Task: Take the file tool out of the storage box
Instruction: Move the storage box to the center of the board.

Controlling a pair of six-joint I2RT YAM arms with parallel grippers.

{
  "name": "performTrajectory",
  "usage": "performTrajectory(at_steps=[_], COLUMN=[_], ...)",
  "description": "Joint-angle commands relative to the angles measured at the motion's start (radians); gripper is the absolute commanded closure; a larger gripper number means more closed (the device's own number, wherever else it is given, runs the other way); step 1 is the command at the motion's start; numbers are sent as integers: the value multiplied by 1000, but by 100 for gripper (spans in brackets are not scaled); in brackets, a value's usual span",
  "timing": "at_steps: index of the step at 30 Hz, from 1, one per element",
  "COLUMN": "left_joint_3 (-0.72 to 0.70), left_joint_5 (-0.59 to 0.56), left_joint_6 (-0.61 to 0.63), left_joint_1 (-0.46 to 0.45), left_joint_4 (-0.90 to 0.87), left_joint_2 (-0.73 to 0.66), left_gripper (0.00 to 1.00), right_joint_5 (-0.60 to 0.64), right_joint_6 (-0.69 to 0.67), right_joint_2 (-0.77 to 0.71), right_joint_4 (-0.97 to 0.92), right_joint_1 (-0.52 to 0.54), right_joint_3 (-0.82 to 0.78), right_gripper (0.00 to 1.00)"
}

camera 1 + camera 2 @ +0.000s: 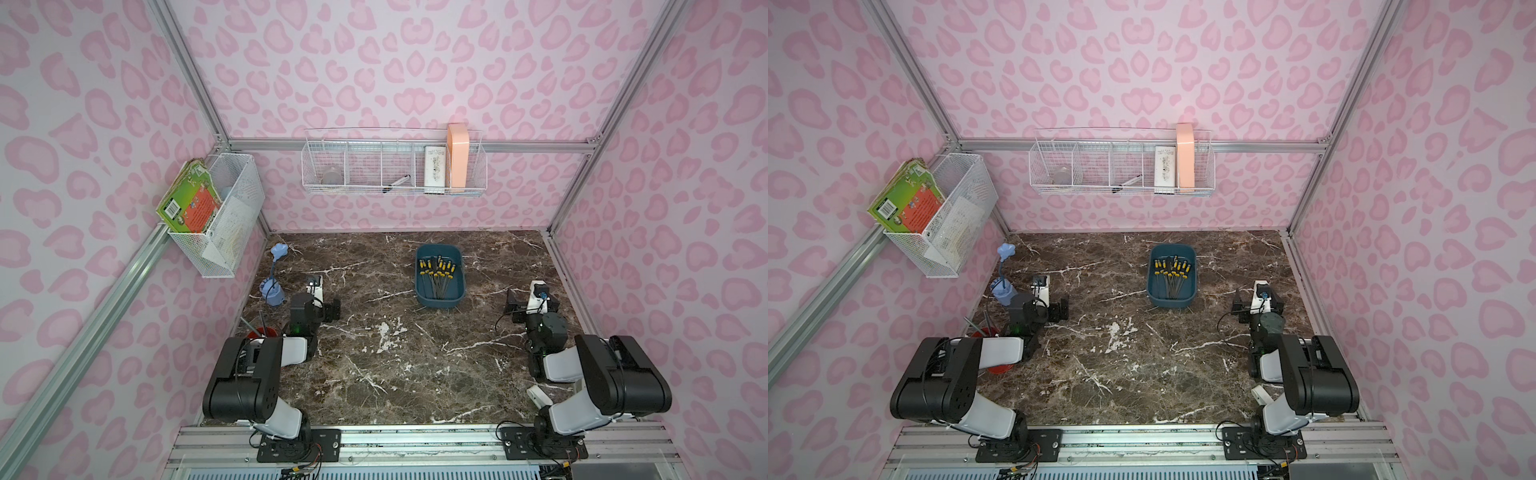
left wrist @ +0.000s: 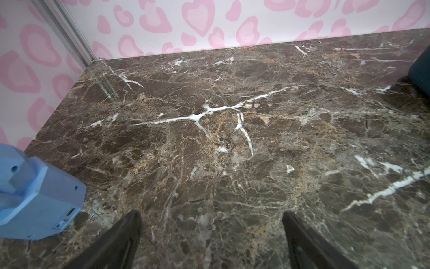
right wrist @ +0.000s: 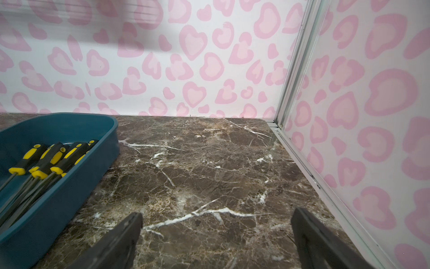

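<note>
Toward the table's far edge, right of centre: shallow dark teal-blue plastic storage box (image 1: 439, 303) (image 1: 1171, 302) (image 3: 69, 193) on the brown marble table (image 1: 395, 374).
Inside it: slim metal file tools (image 1: 439, 274) (image 1: 1172, 272) (image 3: 44, 163) with yellow-and-black handles lying toward the far edge.
Left gripper (image 2: 211, 223): fingers spread wide, empty, over bare marble near the left edge, beside a pale blue plastic stand base (image 2: 35, 198).
Right gripper (image 3: 217, 219): fingers spread wide, empty, near the right edge, apart from the box.

From above, the left arm (image 1: 245, 378) covers most of the red pot (image 1: 266, 331). The files (image 1: 438, 276) overlap in a heap, too small to count. The right wrist view cuts off the box (image 3: 69, 198) and the files' tips.
</note>
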Motion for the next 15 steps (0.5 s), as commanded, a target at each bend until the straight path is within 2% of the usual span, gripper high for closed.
performTrajectory(at_steps=[1, 3, 5, 7, 9, 12, 15], left_joint_3=[4, 69, 148, 193, 245, 325, 434], left_joint_5=[-13, -37, -44, -16, 60, 235, 265], left_joint_6=[27, 0, -19, -63, -190, -306, -363], left_joint_1=[-12, -25, -44, -68, -73, -115, -209], left_joint_4=[-26, -232, -420, -522, -595, -609, -654], left_joint_2=[-75, -152, -222, -289, -315, -248, -120], left_gripper=[2, 1, 2, 1, 1, 2, 4], right_joint_5=[24, 21, 70, 15, -33, -106, -131], right_joint_6=[15, -5, -5, -18, 59, 161, 218], right_joint_2=[-76, -122, -188, -254, -296, -275, -197], right_joint_4=[-75, -157, -334, -481, -636, -813, -918], right_joint_1=[-2, 12, 57, 86, 103, 117, 141], right_joint_3=[7, 33, 107, 173, 254, 374, 474], right_gripper=[0, 0, 0, 0, 0, 3, 10])
